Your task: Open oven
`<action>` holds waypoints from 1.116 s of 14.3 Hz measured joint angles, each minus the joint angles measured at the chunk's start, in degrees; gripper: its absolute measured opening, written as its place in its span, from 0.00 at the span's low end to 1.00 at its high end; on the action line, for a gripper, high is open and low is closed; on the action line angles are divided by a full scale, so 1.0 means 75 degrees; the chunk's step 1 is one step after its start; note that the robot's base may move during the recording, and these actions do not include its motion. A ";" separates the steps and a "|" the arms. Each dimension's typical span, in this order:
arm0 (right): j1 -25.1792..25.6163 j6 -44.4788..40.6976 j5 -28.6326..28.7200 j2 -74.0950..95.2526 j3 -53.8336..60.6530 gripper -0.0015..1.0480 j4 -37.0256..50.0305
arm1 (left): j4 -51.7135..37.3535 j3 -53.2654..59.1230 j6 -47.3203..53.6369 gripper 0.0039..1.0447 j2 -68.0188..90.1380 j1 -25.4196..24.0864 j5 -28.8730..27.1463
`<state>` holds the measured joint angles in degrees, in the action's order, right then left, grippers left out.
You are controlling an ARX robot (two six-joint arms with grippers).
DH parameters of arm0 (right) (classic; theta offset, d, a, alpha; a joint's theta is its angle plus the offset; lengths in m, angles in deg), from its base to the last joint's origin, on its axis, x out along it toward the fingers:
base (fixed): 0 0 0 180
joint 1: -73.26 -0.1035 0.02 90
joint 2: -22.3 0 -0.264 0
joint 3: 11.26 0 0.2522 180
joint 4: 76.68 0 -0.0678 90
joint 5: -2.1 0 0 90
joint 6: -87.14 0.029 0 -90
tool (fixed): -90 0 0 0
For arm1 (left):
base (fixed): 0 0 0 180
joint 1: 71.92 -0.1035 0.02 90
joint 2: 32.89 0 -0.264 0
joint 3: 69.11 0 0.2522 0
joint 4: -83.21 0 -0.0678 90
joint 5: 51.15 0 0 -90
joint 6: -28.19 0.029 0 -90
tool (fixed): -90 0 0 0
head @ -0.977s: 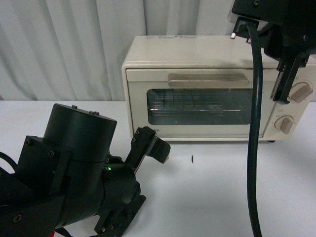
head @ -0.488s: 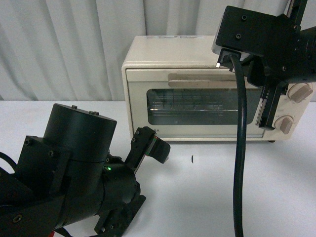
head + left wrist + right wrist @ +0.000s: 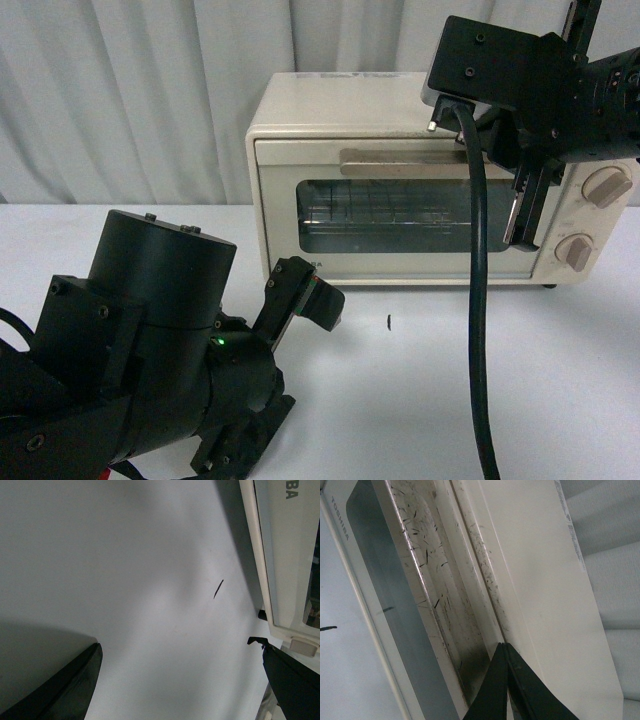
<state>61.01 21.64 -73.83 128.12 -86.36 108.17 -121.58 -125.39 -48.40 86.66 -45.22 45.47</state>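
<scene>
The cream oven (image 3: 380,110) stands at the back of the white table, its glass door shut under a beige bar handle (image 3: 400,160). Two round knobs (image 3: 610,187) sit on its right side. My right gripper (image 3: 520,240) hangs shut, holding nothing, in front of the door's right end, between the handle and the knobs. In the right wrist view its closed tips (image 3: 504,645) lie on the seam above the handle (image 3: 435,580), by the oven top (image 3: 540,570). My left gripper (image 3: 318,298) is open low over the table, left of the oven (image 3: 290,555); nothing lies between its fingers (image 3: 75,680).
A black cable (image 3: 478,300) drops from the right arm across the oven's front down to the table (image 3: 560,380). A small dark mark (image 3: 388,321) lies on the table before the oven. A pale curtain (image 3: 130,100) closes the back.
The right gripper has moved left and down, from in front of the upper knob to the door's right end. The left arm has not moved.
</scene>
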 joint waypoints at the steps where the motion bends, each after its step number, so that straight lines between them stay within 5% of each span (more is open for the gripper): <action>1: 0.0000 0.0023 0.0000 0.0023 0.0000 0.02 0.0041 | 0.0000 0.0000 0.0000 0.94 0.0000 0.0000 0.0003; 16: 0.0041 0.0391 0.0326 -0.0122 0.0382 0.02 -0.0020 | 0.0003 0.0003 0.0000 0.94 0.0000 0.0000 0.0003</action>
<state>61.32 24.57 -71.38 127.21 -83.50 108.02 -121.56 -125.37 -48.40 86.66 -45.22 45.49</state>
